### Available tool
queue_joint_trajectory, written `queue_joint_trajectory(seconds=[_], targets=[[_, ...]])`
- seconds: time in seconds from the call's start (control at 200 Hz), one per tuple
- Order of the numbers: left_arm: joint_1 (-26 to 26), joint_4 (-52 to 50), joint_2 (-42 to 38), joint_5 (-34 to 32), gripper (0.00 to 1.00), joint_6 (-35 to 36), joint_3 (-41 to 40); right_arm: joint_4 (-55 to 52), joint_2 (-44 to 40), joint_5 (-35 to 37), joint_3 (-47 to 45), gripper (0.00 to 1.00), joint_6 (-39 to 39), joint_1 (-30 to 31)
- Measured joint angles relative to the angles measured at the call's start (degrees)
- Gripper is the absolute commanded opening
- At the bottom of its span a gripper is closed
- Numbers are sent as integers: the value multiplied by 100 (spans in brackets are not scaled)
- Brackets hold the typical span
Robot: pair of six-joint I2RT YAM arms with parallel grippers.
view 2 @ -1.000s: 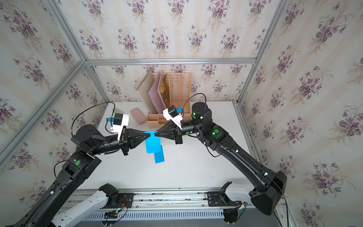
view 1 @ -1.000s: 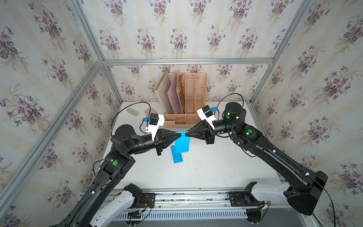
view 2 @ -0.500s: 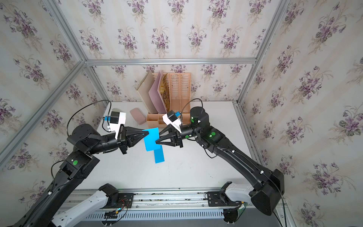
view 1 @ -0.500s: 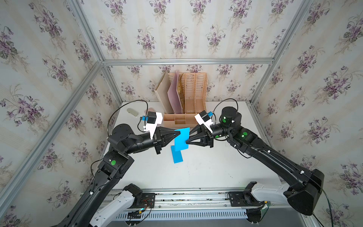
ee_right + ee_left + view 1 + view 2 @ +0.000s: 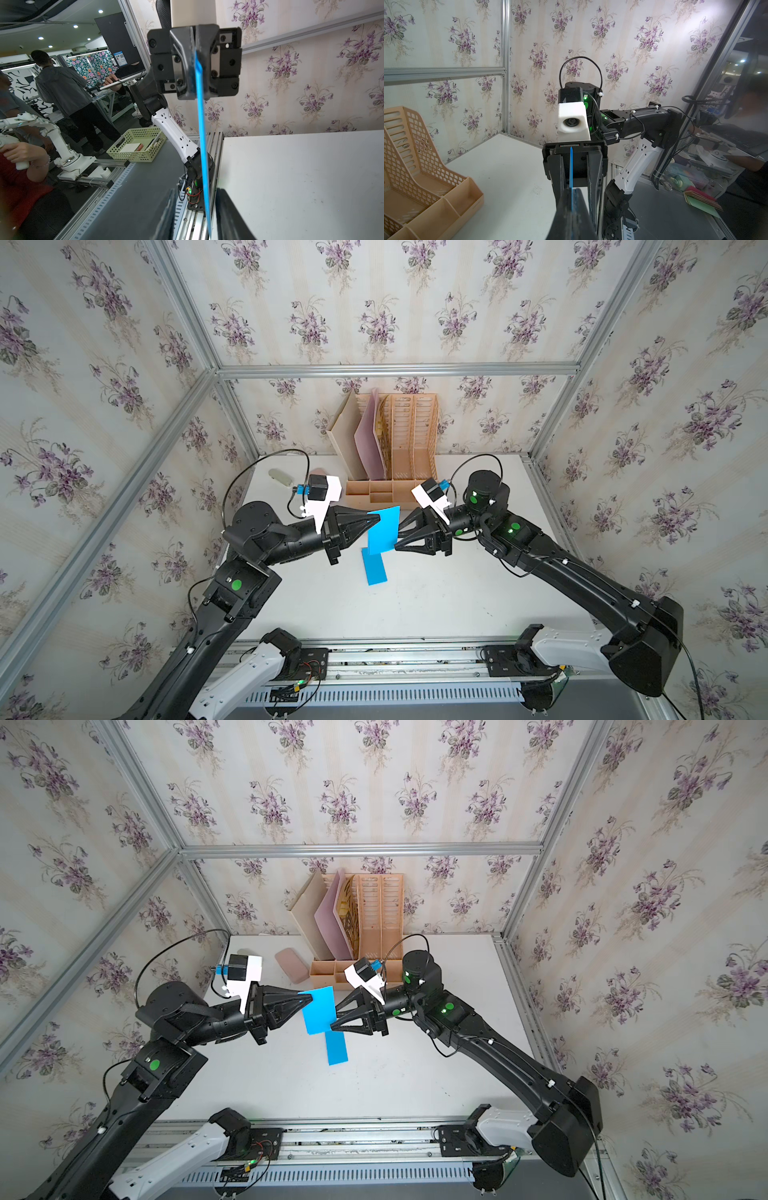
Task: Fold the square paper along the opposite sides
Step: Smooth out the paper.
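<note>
Above the white table (image 5: 457,593), mid-workspace: blue square paper sheet (image 5: 384,531) (image 5: 319,1011) hangs roughly upright in the air, between the two arms in both top views. Left end effector (image 5: 376,519) is clenched on the sheet's left edge. Right end effector (image 5: 397,538) is released, jaws apart and straddling the opposite edge. Right wrist view shows the sheet (image 5: 200,124) edge-on in the gap between the fingers (image 5: 228,209), not pinched. Narrower blue strip (image 5: 376,568) sits below the sheet, low toward the table; can't tell if it's the same piece. Peach plastic file organiser (image 5: 411,439) stands at the back wall.

Paper (image 5: 384,529) hangs between left hand (image 5: 376,519) and right hand (image 5: 398,537), above table (image 5: 457,593), before organizer (image 5: 411,439).
</note>
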Motion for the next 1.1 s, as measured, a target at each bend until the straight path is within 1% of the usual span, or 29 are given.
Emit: queue_joint_trajectory(seconds=[0.035, 0.055, 0.075, 0.1, 0.105, 0.335, 0.34, 0.345, 0.355, 0.365, 0.38, 0.4, 0.46, 0.495, 0.56, 0.624, 0.719, 0.869, 0.989, 1.099], targets=[[0, -2, 7, -13, 0, 0, 0, -2, 15, 0, 0, 30, 11, 9], [0, -4, 9, -15, 0, 2, 0, -2, 24, 0, 0, 25, 11, 17], [0, -7, 11, -15, 0, 2, 0, 0, 28, 0, 2, 18, 9, 26], [0, -9, 11, -15, 0, 2, 0, 2, 33, -4, 4, 2, 9, 26], [0, -9, 11, -15, 0, 2, 0, 2, 35, -4, 7, 0, 9, 26], [0, -42, 9, -55, 0, 37, 0, 2, 22, -17, -13, 0, 11, 35], [0, -42, 9, -55, 0, 37, 0, 2, 22, -17, -13, 0, 11, 35], [0, -44, 9, -57, 0, 37, 0, 0, 20, -17, -15, 3, 11, 35], [0, -48, 7, -59, 0, 37, 0, 0, 15, -17, -17, 9, 11, 35], [0, -50, 7, -59, 0, 37, 0, -4, 11, -13, -17, 18, 9, 35], [0, -57, 4, -61, 0, 39, 0, -15, 7, -4, -17, 29, 9, 35], [0, -66, 0, -66, 0, 39, 0, -35, -4, 13, -17, 39, 11, 35], [0, -101, -15, -105, 0, 44, 0, -103, -35, 68, -11, 56, -26, 37], [0, -125, -28, -138, 0, 48, -2, -170, -55, 177, -9, 62, -59, 39], [0, -160, -55, -232, 0, 63, -28, -352, -118, 457, -13, 69, -138, 39], [0, -205, -79, -380, 0, 83, -92, -551, -232, 791, -76, 72, -229, 39], [0, -280, -103, -686, 0, 81, -249, -929, -479, 1335, -243, 79, -286, 42], [0, -286, -22, -1123, 0, -146, -671, -1576, -938, 2168, -393, 81, -356, 87], [0, -96, 184, -1259, 0, -466, -1102, -2146, -1167, 2826, -380, 82, -483, 214], [0, 109, 356, -1281, 0, -769, -1563, -2710, -1207, 3447, -326, 83, -586, 350]])
